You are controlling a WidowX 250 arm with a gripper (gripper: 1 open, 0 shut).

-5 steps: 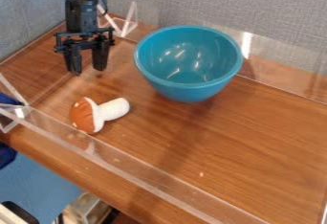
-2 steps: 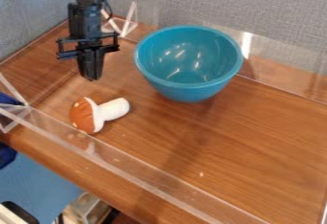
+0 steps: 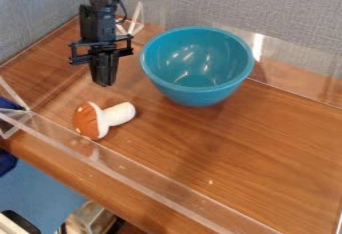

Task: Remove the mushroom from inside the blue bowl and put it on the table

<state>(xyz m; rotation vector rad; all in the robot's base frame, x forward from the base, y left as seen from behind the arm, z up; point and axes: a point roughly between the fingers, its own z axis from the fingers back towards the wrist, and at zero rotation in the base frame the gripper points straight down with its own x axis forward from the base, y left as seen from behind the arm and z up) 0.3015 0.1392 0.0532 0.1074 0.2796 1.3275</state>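
Nearest me, the mushroom [image 3: 102, 117] lies on its side on the table [image 3: 241, 148], orange-brown cap toward the front rim, cream stem pointing back. So I judge the job not yet done, with more than a retreat upward left to make. Behind it my gripper [image 3: 103, 76] hangs pinched together, holding nothing. Farther right, the blue bowl [image 3: 198, 66] sits empty and glossy.
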